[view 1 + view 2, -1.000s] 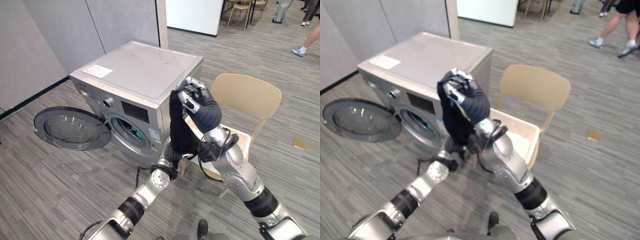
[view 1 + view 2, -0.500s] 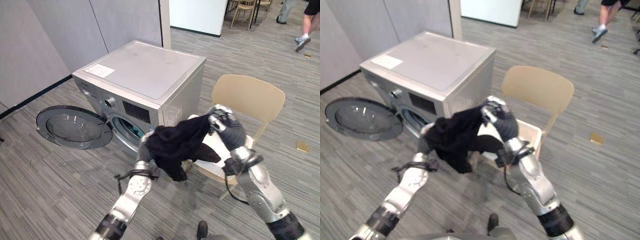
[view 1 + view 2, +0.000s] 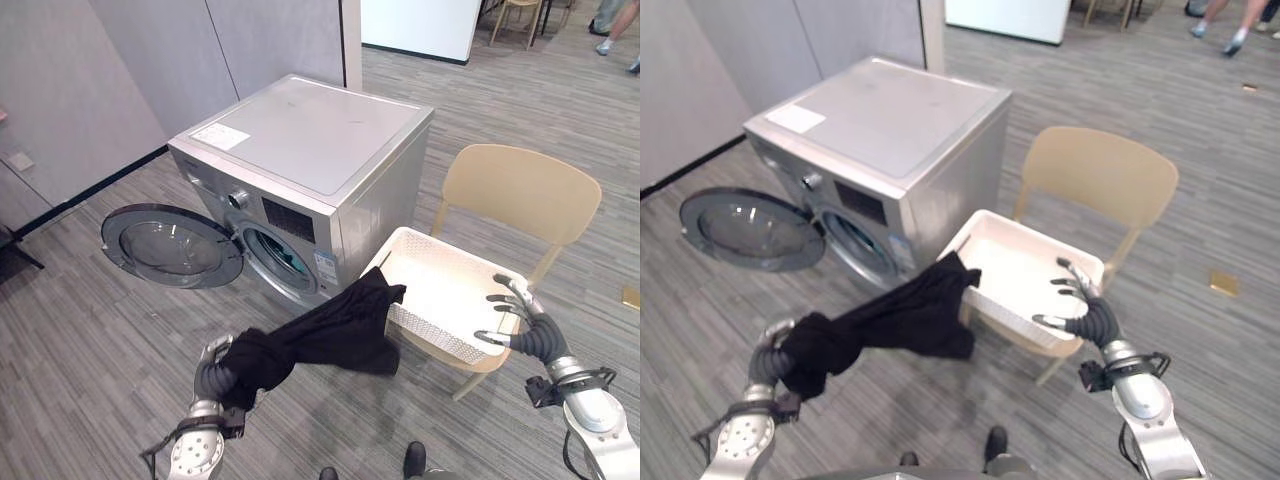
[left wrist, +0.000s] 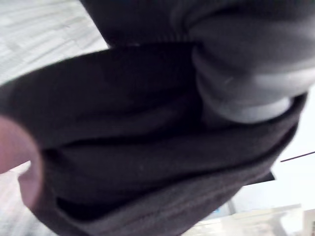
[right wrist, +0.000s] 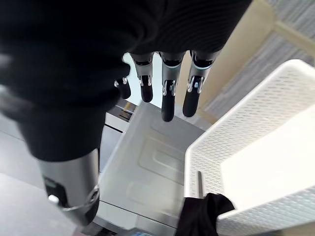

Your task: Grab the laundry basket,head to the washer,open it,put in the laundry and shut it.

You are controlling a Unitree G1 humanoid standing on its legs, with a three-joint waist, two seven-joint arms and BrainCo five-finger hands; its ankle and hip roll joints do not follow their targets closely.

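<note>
The black cloth garment (image 3: 320,338) now hangs from the left hand (image 3: 213,378) alone. Half a second ago both hands held it stretched between them above the basket; since then the right hand (image 3: 522,322) has let go and drawn back to about 4 o'clock in the left eye view, where it hovers just beside the near corner of the white perforated plastic laundry basket (image 3: 455,290), fingers spread and holding nothing. The left hand, at about 7 o'clock, is clenched on one bunched end of the garment, as its own wrist view confirms with dark cloth wrapped over the fingers. The garment's other end drapes across the basket's near rim.

The basket sits on the seat of the tan wooden chair (image 3: 520,190), just beside the silver front-loading washing machine (image 3: 305,160). The washer's round dark-rimmed glass door (image 3: 170,245) stands swung wide at about 9 o'clock, leaving the drum opening (image 3: 278,262) clear.

So the handover looks complete, with basket delivered and washer opened. What remains, as I judge it, is for the left hand to carry the garment up into the drum, then close the door. The trailing end could snag on the basket rim.
</note>
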